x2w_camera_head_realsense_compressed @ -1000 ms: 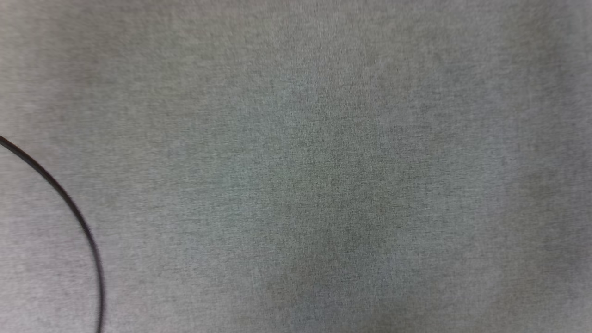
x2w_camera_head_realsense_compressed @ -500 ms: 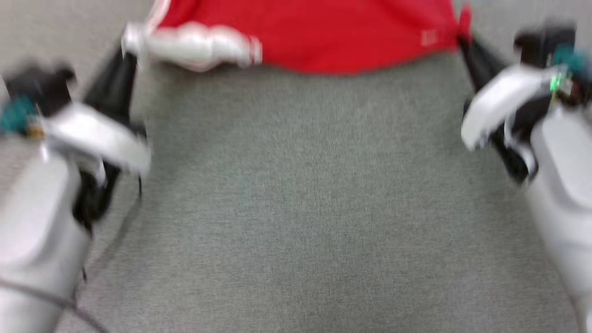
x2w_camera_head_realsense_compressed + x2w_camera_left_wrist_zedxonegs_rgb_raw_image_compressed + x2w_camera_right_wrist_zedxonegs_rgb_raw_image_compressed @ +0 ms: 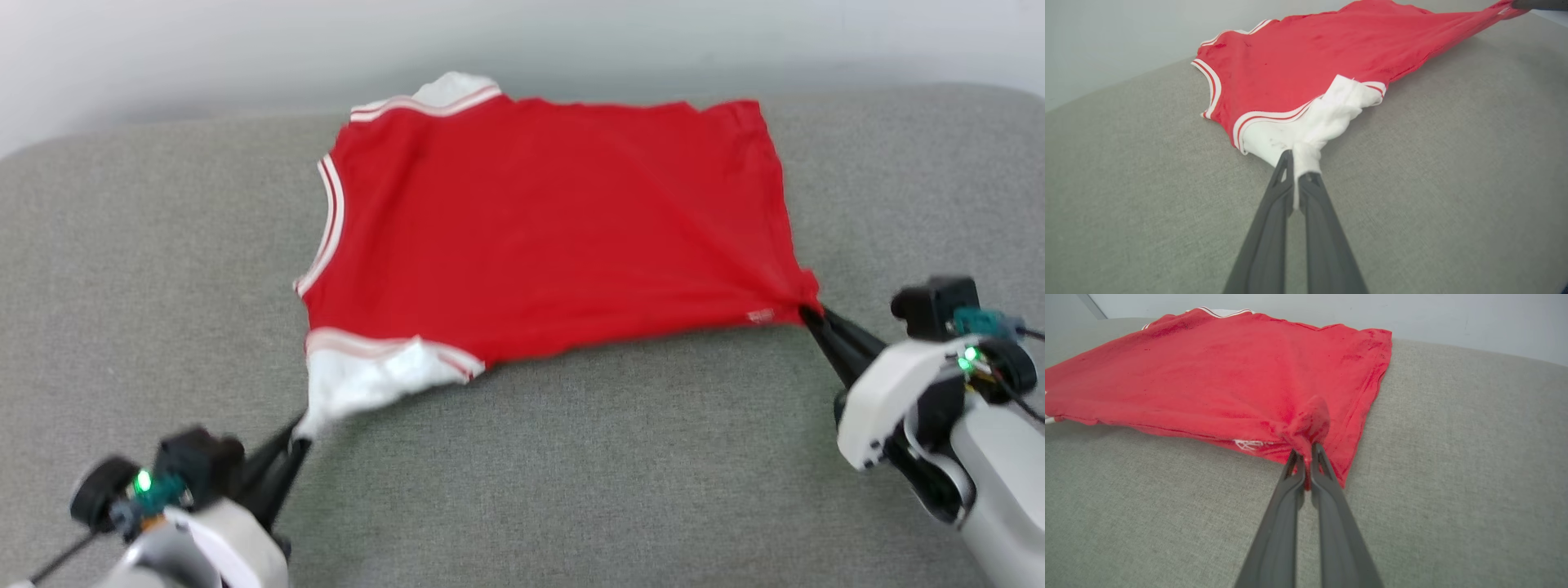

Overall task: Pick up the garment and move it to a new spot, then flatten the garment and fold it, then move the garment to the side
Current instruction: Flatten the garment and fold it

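Observation:
The garment (image 3: 555, 229), a red jersey with white sleeves and striped trim, lies spread on the grey cushion, plain red side up. My left gripper (image 3: 298, 437) is shut on the near white sleeve (image 3: 1314, 122), which bunches between its fingers (image 3: 1296, 175). At the near right corner of the red hem (image 3: 1308, 424), my right gripper (image 3: 808, 314) is shut on a pinch of cloth (image 3: 1306, 455). The near edge runs taut between the two grips. A small white logo shows beside the right grip.
The grey fabric surface (image 3: 571, 474) stretches wide in front of the garment and to both sides. Its rounded far edge meets a pale wall (image 3: 245, 49) just behind the jersey's far side.
The head camera has tilted up from bare grey fabric, so the whole jersey and both grippers now show. Both grippers were also on the garment's near corners half a second ago.

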You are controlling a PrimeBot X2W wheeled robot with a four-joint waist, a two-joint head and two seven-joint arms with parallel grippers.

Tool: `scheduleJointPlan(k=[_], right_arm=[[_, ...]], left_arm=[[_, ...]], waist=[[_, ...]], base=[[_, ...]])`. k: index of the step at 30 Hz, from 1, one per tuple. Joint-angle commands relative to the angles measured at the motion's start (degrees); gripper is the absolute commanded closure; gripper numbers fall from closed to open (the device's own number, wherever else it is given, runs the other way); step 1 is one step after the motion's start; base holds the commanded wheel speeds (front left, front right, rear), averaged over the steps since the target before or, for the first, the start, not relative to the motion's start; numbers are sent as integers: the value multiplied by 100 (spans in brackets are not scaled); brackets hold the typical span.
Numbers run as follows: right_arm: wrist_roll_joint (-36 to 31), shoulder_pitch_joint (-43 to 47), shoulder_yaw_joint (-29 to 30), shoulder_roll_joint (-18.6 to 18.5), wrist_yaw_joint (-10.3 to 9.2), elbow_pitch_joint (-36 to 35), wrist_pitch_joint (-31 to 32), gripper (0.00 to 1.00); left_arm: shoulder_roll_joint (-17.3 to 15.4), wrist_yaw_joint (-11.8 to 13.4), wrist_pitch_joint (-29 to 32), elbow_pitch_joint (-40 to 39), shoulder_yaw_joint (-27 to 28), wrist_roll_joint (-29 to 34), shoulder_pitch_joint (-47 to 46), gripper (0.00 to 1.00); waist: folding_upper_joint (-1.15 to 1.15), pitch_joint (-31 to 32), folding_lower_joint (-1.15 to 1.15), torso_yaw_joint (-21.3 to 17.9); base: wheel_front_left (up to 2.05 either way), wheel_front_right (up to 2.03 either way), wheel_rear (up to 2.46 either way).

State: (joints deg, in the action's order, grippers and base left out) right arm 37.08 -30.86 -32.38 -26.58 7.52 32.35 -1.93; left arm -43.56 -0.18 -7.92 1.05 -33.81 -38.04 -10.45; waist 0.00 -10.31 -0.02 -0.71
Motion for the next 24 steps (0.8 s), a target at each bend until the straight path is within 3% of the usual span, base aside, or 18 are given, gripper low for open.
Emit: scheduleJointPlan(k=[1,7,16,20,24], right_arm=[[125,269,-29,-126,-5,-84,58,100],[421,925,-19,-511,-5,-460,228,100],[936,2381,501,-1107,-6,-1368,578,100],[963,2919,821,-1214,-6,-1807,754,100],[944,3227,1122,-1092,-5,-2178,908,100]], left_arm=[[-76,68,104,-152,-96,-13,288,100],[-280,195,370,-662,-350,-197,1077,100],[-604,418,646,-1449,-540,-665,2099,100],[-658,527,594,-1703,-540,-786,2372,100],[-643,551,488,-1788,-493,-779,2382,100]], waist=[[0,190,2,-9],[0,483,2,-28],[0,766,2,-75],[0,752,2,-110],[0,688,2,-127]], base=[[0,0,0],[0,0,0],[0,0,0],[0,0,0],[0,0,0]])
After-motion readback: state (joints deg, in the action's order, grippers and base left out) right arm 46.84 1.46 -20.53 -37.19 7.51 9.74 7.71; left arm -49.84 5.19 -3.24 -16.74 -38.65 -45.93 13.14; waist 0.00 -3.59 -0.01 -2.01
